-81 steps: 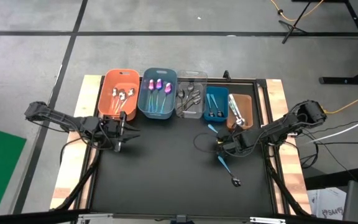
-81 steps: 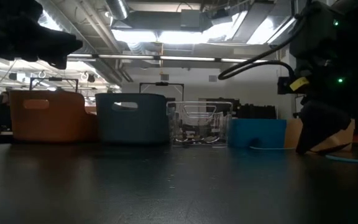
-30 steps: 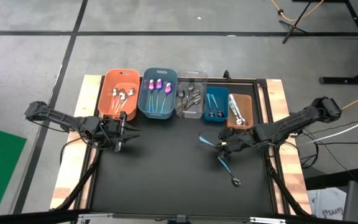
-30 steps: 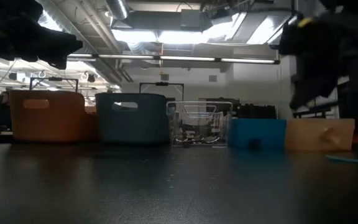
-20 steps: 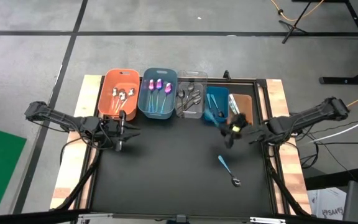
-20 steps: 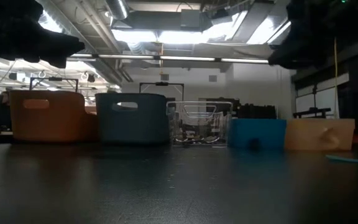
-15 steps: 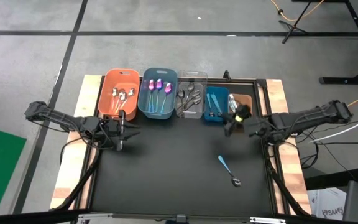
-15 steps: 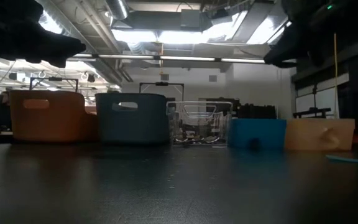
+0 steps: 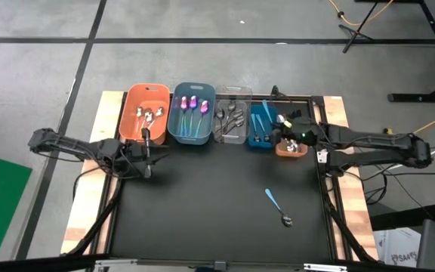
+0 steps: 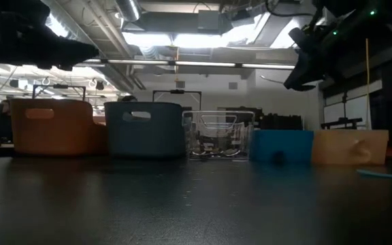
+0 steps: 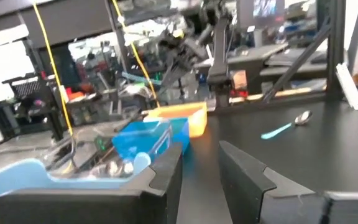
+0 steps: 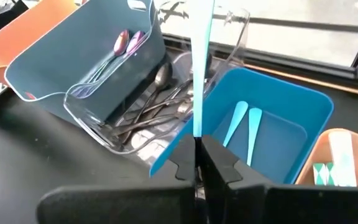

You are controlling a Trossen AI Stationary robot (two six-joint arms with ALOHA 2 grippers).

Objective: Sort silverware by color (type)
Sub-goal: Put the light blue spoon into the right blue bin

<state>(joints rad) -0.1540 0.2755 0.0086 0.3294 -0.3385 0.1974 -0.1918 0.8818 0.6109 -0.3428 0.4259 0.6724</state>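
My right gripper (image 12: 196, 148) is shut on a slim blue utensil (image 12: 199, 74) and hovers above the blue bin (image 9: 261, 127), between the clear bin (image 9: 232, 119) and the brown bin (image 9: 293, 145). A blue-handled spoon (image 9: 276, 205) lies flat on the black mat toward the near right. Sorted silverware lies in the orange bin (image 9: 146, 113), the grey-blue bin (image 9: 192, 113) and the others. My left gripper (image 9: 146, 155) waits open above the mat, just in front of the orange bin. My right gripper pinches the blue utensil by one end (image 12: 196, 127) between its two fingers. The rest of the utensil sticks straight out past the fingertips, in line with them. It is lifted clear, over the blue bin's far wall.
The five bins stand in a row along the mat's far edge. Two light-blue handles (image 12: 244, 124) lie in the blue bin. Wooden table edges (image 9: 89, 189) flank the mat. The mat's middle and near part hold only the lone spoon.
My right gripper, shut on the blue utensil, has carried it up off the mat and toward the table's far edge. The arm has stretched out, and the utensil now hangs over the blue bin.
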